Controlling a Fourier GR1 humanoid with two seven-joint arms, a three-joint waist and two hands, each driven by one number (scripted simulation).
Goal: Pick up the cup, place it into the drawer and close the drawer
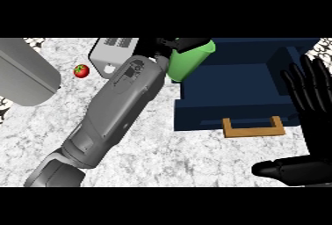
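A green cup (189, 60) is tilted in the air at the left rim of the open dark blue drawer (256, 72). My left hand (170, 45) is shut on the cup's upper end, with its grey forearm stretching diagonally from the lower left. The drawer stands pulled out, its wooden handle (254, 128) on the front face toward me. At the right edge my right hand (310, 94) rests open, fingers pointing up, overlapping the drawer's right side.
A small red tomato (81, 70) lies on the marble counter at the left. A white appliance (112, 53) stands behind the left forearm. A large grey object (24, 75) fills the left edge.
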